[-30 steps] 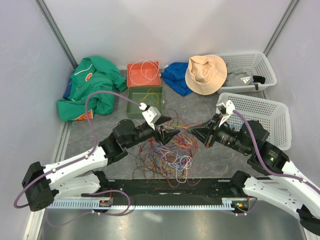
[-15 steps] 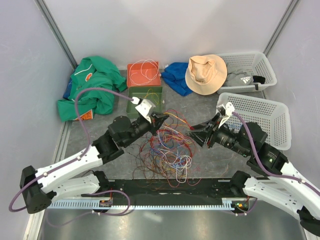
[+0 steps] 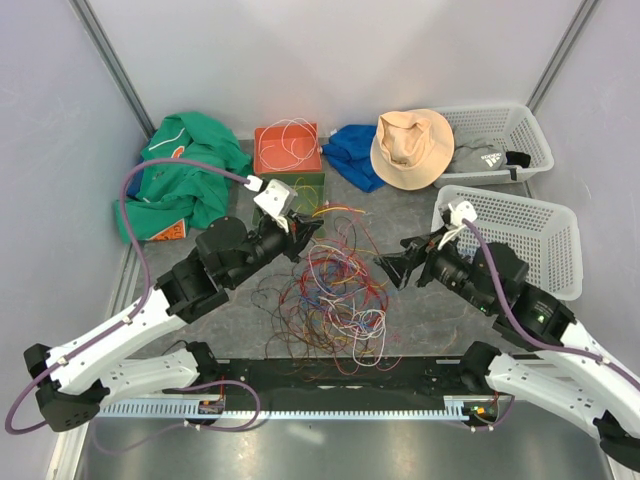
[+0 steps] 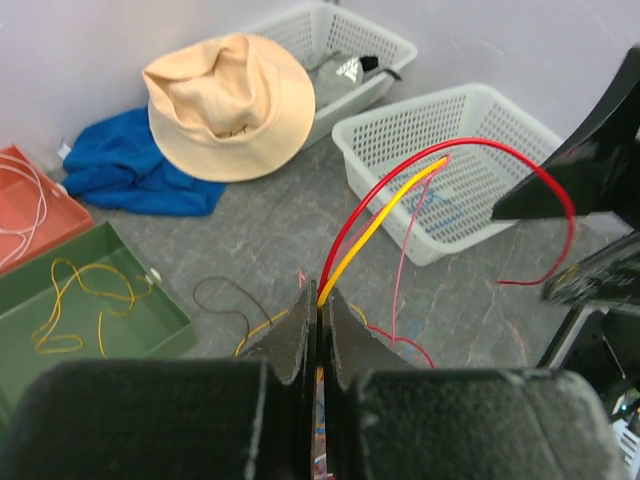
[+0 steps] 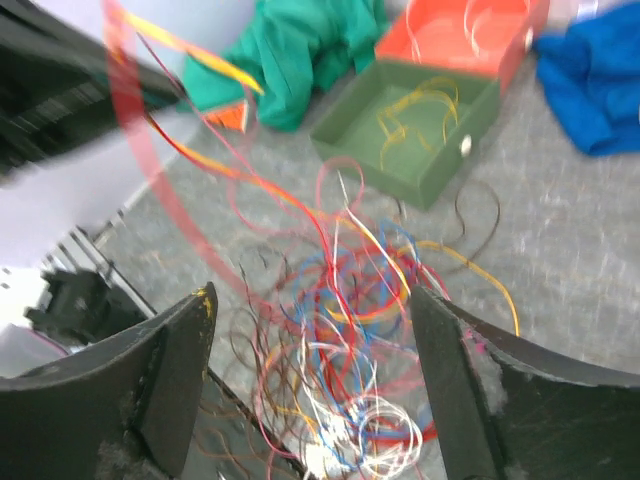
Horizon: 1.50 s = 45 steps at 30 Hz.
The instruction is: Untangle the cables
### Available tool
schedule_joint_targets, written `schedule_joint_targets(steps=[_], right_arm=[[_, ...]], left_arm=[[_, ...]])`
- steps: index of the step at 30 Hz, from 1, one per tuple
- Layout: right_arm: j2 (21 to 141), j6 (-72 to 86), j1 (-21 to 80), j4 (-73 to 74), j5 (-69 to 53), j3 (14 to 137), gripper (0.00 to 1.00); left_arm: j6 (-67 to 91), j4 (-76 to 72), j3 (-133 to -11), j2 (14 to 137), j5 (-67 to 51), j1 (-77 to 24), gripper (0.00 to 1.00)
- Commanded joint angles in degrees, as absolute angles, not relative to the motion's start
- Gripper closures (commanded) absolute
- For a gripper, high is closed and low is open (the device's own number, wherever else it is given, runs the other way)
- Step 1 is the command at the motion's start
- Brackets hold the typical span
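Observation:
The cables (image 3: pixel 335 295) lie as a loose tangle of red, blue, white, orange and brown strands on the grey table between the arms. My left gripper (image 3: pixel 305 228) is raised at the tangle's far left edge. In the left wrist view it (image 4: pixel 320 300) is shut on a red cable (image 4: pixel 400 170) and a yellow cable (image 4: pixel 380 215), which arc up and to the right from its tips. My right gripper (image 3: pixel 390 268) hovers at the tangle's right side. The right wrist view shows it (image 5: pixel 315 300) open and holding nothing, with the cables (image 5: pixel 370 300) on the table below it.
A green box (image 3: pixel 312 183) with a yellow wire and an orange box (image 3: pixel 287 148) with a white wire stand behind the left gripper. A green cloth (image 3: pixel 180 175) lies at far left. A blue cloth (image 3: pixel 352 152), a hat (image 3: pixel 412 147) and two white baskets (image 3: pixel 520 235) (image 3: pixel 500 135) are at the right.
My left gripper shut on the red and yellow strands and moved back and left, lifting them from the tangle. My right gripper opened, let go and backed slightly to the right.

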<state>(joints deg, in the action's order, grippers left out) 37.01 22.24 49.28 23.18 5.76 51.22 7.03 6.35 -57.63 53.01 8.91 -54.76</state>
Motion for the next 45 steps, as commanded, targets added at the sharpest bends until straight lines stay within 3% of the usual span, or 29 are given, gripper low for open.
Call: schedule_joint_targets(steps=[1,10,15,21,31,34,36,39,42,45], right_arm=[[35.07,21.09,49.39,17.86,6.86,55.98,0.19],[34.44,21.98,49.39,9.49,6.68,55.72,0.47],[38.66,21.45,49.39,9.49,7.47,55.99,0.55],[41.48,22.5,49.39,6.69,6.42,54.85,0.57],[41.75,28.74,49.39,-2.28,-6.5,53.26,0.58],[43.5,27.69,49.39,-0.36,-5.89,53.61,0.49],[44.64,25.85,49.39,2.35,-2.83,53.79,0.37],[46.05,24.18,49.39,4.39,-0.36,53.7,0.32],[48.15,22.77,49.39,5.71,-0.35,54.05,0.33],[49.74,22.06,49.39,6.41,1.14,53.97,0.4]], left_arm=[[9.49,8.26,-58.36,53.09,8.96,-54.75,0.98],[10.02,9.05,-57.4,54.4,7.74,-54.67,0.98],[10.72,8.79,-56.78,54.23,6.07,-54.76,0.98],[11.16,8.61,-55.99,53.7,4.04,-54.75,0.98],[11.69,9.32,-56.86,56.51,4.13,-54.76,0.98],[11.69,9.67,-57.39,57.48,3.78,-54.76,0.98],[11.86,9.76,-57.57,57.74,2.99,-54.67,0.98],[12.13,9.76,-57.66,58.1,2.2,-54.76,0.98],[12.22,9.76,-57.66,58.18,1.76,-54.67,0.98],[12.48,9.75,-57.66,58.1,1.14,-54.67,0.98]])
